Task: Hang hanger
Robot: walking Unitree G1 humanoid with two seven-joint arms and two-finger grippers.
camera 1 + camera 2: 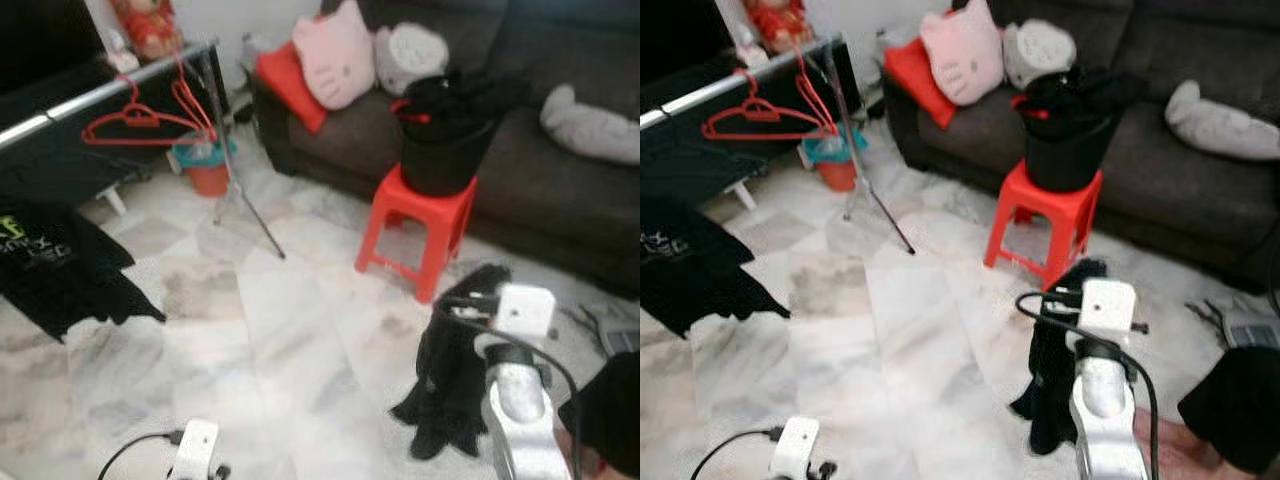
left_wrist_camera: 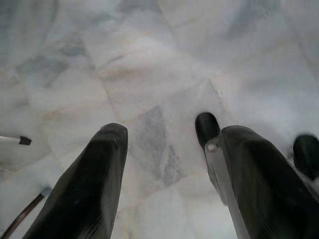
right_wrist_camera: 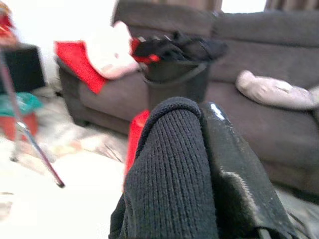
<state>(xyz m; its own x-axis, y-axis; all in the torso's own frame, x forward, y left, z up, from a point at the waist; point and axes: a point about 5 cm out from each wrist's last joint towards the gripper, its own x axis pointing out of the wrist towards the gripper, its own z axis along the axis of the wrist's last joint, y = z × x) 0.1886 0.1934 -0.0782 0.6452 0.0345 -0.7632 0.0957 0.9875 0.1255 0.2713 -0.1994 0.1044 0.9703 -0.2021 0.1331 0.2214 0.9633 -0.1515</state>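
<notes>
The right end effector is raised in front of the robot, pinching a black knitted garment that droops from its fingers toward the marble floor. In the right wrist view the knit covers one finger, and the other black finger presses against it.

The left end effector hangs low over the floor with its two fingers spread apart and nothing between them.

Two red hangers hang from the silver rail of a clothes rack at the far left, well away from both end effectors. A black printed shirt hangs below the rail.

Ahead stands a red plastic stool carrying a black bucket heaped with dark clothes. Behind it is a dark grey sofa with a pink cat-shaped cushion, a red cushion and a grey soft toy on it.
</notes>
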